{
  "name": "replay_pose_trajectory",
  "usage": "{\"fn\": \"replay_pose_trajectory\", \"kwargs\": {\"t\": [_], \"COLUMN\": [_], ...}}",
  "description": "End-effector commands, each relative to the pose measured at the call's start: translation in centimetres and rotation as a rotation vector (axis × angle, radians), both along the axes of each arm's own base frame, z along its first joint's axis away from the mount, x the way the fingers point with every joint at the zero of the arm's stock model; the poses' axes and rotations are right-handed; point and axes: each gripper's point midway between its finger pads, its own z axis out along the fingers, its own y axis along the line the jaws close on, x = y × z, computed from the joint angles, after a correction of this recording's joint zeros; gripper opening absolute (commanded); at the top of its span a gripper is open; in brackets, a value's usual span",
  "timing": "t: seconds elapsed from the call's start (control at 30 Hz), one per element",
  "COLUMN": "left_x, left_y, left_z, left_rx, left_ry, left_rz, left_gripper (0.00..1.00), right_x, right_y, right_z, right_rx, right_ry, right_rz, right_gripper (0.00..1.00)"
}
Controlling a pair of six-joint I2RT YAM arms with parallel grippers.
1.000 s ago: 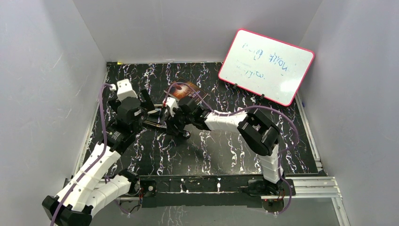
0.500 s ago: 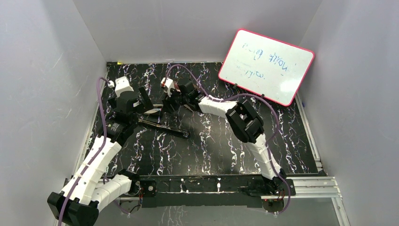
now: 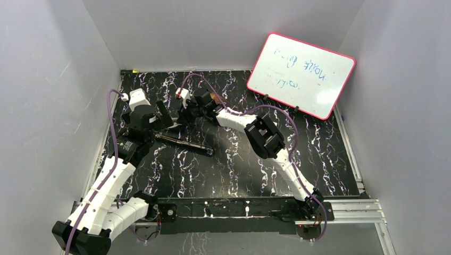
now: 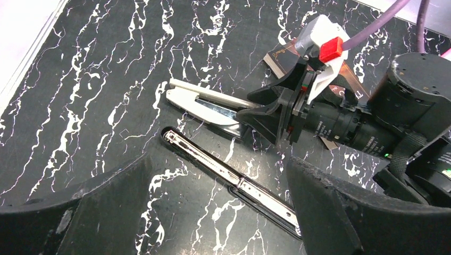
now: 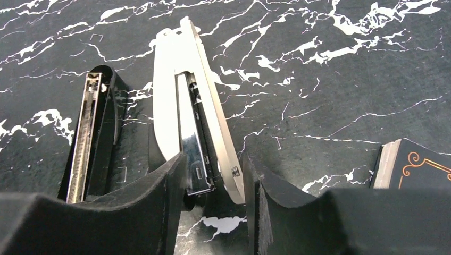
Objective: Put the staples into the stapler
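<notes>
Two staplers lie opened on the black marbled table. The black one [image 3: 183, 144] with the silver channel [image 4: 228, 175] lies flat, left of the white one [image 5: 167, 106] in the right wrist view. The white one [image 4: 197, 103], with a chrome piece inside, lies just behind the black one. My right gripper [image 5: 214, 164] is shut on the near end of that white stapler, one finger on each side. My left gripper [image 4: 219, 170] hangs wide open over the black stapler, touching nothing. In the top view the two grippers sit close together, left [image 3: 162, 118] and right [image 3: 183, 114]. No staples show.
A dark card with orange ornament [image 5: 412, 164] lies just right of the right gripper, partly under that arm [image 4: 279, 53]. A pink-framed whiteboard [image 3: 300, 74] leans at the back right. White walls close in the table, with a pale rail [image 4: 21, 53] along the left edge.
The right arm has swung back and left, off the black stapler and onto the white one, and its jaws have narrowed. The left gripper has drifted slightly left, staying open.
</notes>
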Motion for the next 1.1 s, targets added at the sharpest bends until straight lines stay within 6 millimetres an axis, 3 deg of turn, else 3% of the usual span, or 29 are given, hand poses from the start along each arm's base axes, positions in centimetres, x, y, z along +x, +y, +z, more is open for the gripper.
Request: {"fn": "replay_pose_trajectory", "kwargs": {"t": [0.0, 0.17, 0.33, 0.6, 0.7, 0.77, 0.9, 1.07], "left_x": [-0.2, -0.3, -0.2, -0.1, -0.1, -0.1, -0.1, 0.2], "left_y": [0.2, 0.3, 0.3, 0.1, 0.1, 0.1, -0.2, -1.2], "left_z": [1.3, 1.1, 0.9, 0.7, 0.6, 0.6, 1.1, 2.4], "left_rx": [-0.01, -0.003, 0.0, 0.004, 0.008, 0.008, 0.012, 0.031], "left_ry": [-0.024, -0.02, -0.021, -0.018, -0.016, -0.018, -0.037, -0.104], "left_rz": [-0.001, -0.002, -0.002, -0.014, -0.016, -0.017, -0.046, -0.142], "left_gripper": [0.94, 0.94, 0.94, 0.95, 0.95, 0.95, 0.95, 0.98], "right_x": [0.9, 0.9, 0.6, 0.1, 0.0, 0.0, -0.2, 0.3], "right_y": [1.0, 1.1, 0.9, 0.3, 0.0, -0.2, -0.6, -2.5], "right_z": [0.1, -1.3, -1.2, -2.1, -2.3, -1.9, 1.0, 4.6], "right_rx": [0.028, 0.01, 0.012, -0.014, -0.025, -0.021, 0.013, 0.059], "right_ry": [-0.012, 0.004, 0.005, 0.016, 0.016, 0.01, -0.002, 0.042], "right_rz": [0.005, 0.006, 0.012, 0.016, 0.008, 0.003, -0.015, -0.08], "right_gripper": [0.49, 0.4, 0.25, 0.12, 0.02, 0.0, 0.0, 0.0]}}
